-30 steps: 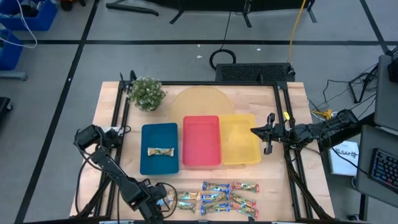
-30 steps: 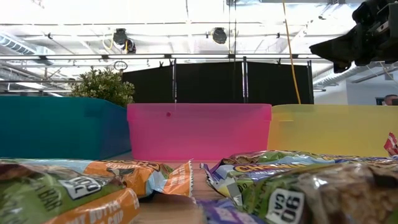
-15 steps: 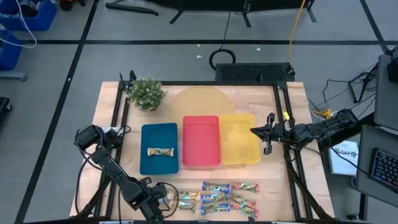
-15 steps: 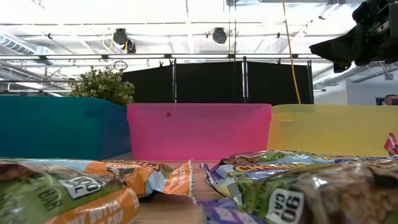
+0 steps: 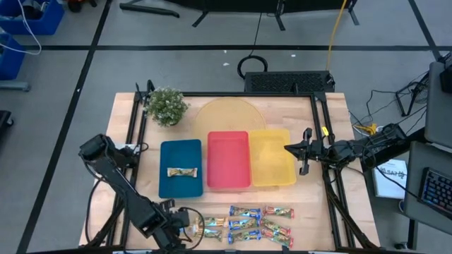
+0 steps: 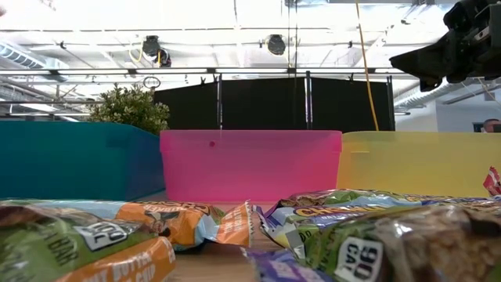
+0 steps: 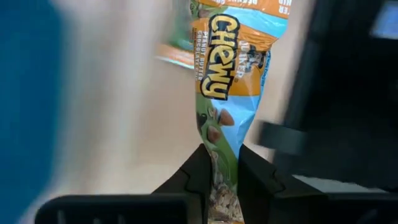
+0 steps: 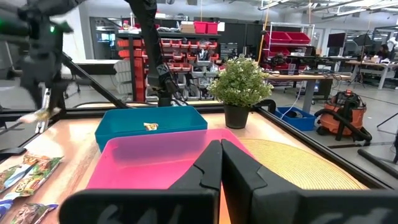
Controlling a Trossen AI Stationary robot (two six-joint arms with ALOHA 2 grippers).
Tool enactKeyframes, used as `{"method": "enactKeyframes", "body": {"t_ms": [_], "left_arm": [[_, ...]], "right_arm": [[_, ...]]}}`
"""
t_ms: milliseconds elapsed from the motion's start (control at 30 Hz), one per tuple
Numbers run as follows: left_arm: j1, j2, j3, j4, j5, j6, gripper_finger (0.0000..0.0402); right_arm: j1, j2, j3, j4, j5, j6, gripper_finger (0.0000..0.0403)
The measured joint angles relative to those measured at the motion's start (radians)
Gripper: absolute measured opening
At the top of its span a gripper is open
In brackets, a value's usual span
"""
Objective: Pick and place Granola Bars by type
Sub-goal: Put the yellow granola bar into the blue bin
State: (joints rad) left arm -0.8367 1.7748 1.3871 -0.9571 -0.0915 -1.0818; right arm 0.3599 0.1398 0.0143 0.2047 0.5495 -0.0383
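Here, one bar (image 5: 181, 172) in blue tray (image 5: 167, 151), left gripper (image 7: 221, 163) pinching another bar (image 7: 227, 81)

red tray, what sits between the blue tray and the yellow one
Only the red tray, empty, lies between the blue tray and the yellow tray, seen in the high view.

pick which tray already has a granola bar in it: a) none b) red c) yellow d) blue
d: in the high view one granola bar lies inside the blue tray, while the red tray and yellow tray show only bare floors.
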Motion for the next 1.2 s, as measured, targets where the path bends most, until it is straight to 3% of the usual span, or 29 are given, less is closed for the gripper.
{"method": "enactKeyframes", "body": {"t_ms": [200, 300, 467, 700, 933, 1200], "left_arm": [[0.087, -0.016, 0.159, -0.452, -0.134, 0.091, 0.0063], [0.16, -0.016, 0.171, -0.624, -0.209, 0.16, 0.0058], [0.299, -0.049, 0.08, -0.559, -0.276, 0.382, 0.0057], [0.451, -0.072, -0.132, -0.439, -0.261, 0.533, 0.0054], [0.507, -0.082, -0.331, -0.22, -0.142, 0.608, 0.0052], [0.502, -0.082, -0.38, -0.149, -0.089, 0.594, 0.0061]], "right_arm": [[0.0, 0.0, 0.0, -0.012, 0.0, 0.027, 0.0], [0.0, 0.0, 0.0, -0.038, 0.0, 0.034, 0.0], [0.0, 0.001, 0.0, -0.044, 0.0, 0.034, 0.0], [0.0, 0.001, 0.0, -0.047, 0.0, 0.034, 0.0], [0.0, 0.001, 0.0, -0.051, 0.0, 0.034, 0.0], [0.0, 0.001, 0.0, -0.051, 0.0, 0.045, 0.0]]}}
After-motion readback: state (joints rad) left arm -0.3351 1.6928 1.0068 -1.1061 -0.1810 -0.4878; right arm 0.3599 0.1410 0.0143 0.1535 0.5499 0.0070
